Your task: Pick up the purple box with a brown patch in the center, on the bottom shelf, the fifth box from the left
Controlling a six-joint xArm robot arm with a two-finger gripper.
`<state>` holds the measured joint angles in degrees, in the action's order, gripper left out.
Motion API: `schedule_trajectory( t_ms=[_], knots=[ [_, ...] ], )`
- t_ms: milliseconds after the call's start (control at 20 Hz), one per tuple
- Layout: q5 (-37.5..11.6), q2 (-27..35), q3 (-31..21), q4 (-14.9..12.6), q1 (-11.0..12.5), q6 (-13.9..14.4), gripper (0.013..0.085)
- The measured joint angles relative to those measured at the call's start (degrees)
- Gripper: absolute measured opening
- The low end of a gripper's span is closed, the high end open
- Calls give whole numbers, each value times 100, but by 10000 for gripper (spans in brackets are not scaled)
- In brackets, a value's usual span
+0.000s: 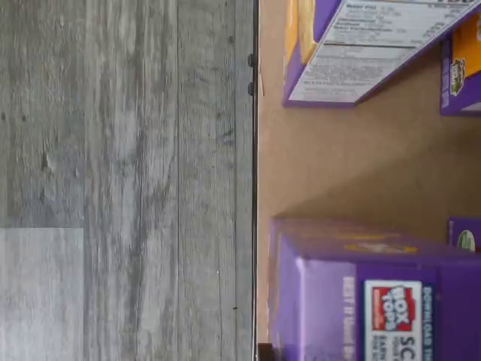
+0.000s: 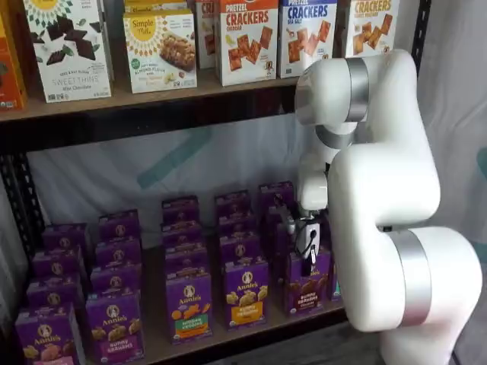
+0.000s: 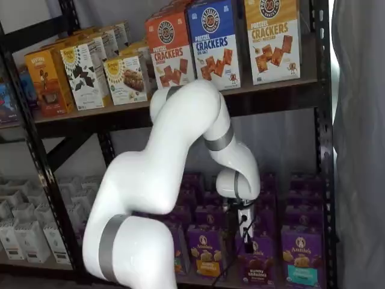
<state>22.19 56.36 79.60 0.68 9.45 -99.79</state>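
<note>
Partly, the small upright purple box [image 2: 308,283] with the brown band was covered by the gripper [image 2: 307,262], which hung just in front of its upper half; in a shelf view only the dark cookies and the words on the band [image 3: 257,264] showed under the fingers. It stood at the front edge of the tan wooden bottom shelf [image 2: 217,336], near the right end of the front row, beside a purple box with a yellow band [image 2: 246,292]. I could not tell whether the black fingers were spread or pressed together, because they showed only as one dark shape in both shelf views. The white arm [image 2: 380,205] hid everything to the right of this box in one shelf view, and in the other it hid the left columns. A purple box with a teal band [image 3: 301,256] stood just beside it. In the wrist view, four purple boxes were cut off by the edges, with bare tan board [image 1: 361,162] between them and grey wooden floor [image 1: 124,180] beyond the shelf edge. On the upper shelf, three pretzel cracker boxes [image 3: 210,45] were visible.
</note>
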Motion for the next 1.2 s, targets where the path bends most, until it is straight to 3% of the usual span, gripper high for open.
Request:
schedule_trajectory(
  t_ms=[150,400,750,900,1200],
  knots=[
    [-15,-18,-26,-20,1,16,410],
    [-23,-45,-64,1,6,-8,290],
    [-13,-197,-243,79,-29,-45,290],
    [-46,-361,-458,200,-83,-105,290],
    [-139,-846,-1107,172,-180,14,290]
  ],
)
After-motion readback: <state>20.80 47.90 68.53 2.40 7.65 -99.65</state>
